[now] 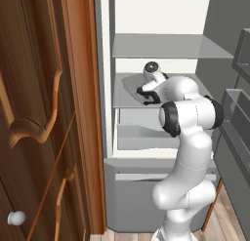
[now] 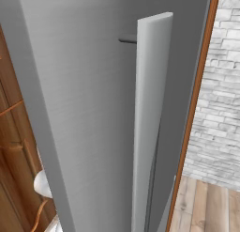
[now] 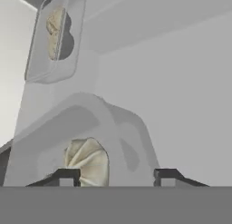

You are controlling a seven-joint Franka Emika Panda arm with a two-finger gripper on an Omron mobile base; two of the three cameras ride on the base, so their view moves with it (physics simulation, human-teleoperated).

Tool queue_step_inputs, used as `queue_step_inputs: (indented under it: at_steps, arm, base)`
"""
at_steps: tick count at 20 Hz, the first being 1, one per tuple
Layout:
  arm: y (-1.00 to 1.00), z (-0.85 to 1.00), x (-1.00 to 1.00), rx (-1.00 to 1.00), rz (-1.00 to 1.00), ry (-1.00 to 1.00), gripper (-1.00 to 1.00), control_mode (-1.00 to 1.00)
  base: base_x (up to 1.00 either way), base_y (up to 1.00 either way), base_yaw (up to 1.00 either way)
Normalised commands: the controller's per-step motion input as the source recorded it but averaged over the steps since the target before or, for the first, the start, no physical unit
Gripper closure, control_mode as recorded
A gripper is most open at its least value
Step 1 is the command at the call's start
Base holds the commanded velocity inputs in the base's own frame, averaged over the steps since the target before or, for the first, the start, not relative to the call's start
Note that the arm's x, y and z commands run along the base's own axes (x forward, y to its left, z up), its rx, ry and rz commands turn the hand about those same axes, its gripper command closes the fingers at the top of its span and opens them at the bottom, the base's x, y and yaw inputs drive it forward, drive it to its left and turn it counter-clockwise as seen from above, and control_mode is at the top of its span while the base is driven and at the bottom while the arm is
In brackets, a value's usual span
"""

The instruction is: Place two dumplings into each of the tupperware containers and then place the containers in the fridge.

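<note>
Fingers (image 3: 115, 177) spread apart over the near tray (image 3: 81, 137) on the fridge (image 1: 146, 54) shelf (image 1: 128, 96), gripping nothing, far tray (image 3: 54, 39) behind; stiff, light, likely slick, best pinched at a rim wall, clear of soft dumplings (image 3: 88, 160).

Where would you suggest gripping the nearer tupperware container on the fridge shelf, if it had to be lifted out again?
Probably the near rim wall of the nearer container, approached from the open fridge front as the gripper sits now. It is shallow and lidless, so one finger can go inside the thin wall and one outside. Pick a stretch beside the dumpling, not over it. The farther container stands apart.
</note>
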Motion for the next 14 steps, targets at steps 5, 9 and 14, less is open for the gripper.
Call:
queue_step_inputs:
  at_steps: [5,9,14]
  arm:
    - [-0.22,0.28,-0.48,0.21,0.08,-0.48,-1.00,-1.00]
    - [-0.01,0.74,-0.86,0.08,0.06,-0.37,-1.00,-1.00]
    - [0.11,0.95,-0.98,-0.08,0.15,-0.05,-1.00,-1.00]
  base:
    - [0.00,0.00,0.00]
    - [0.00,0.00,0.00]
    - [0.00,0.00,0.00]
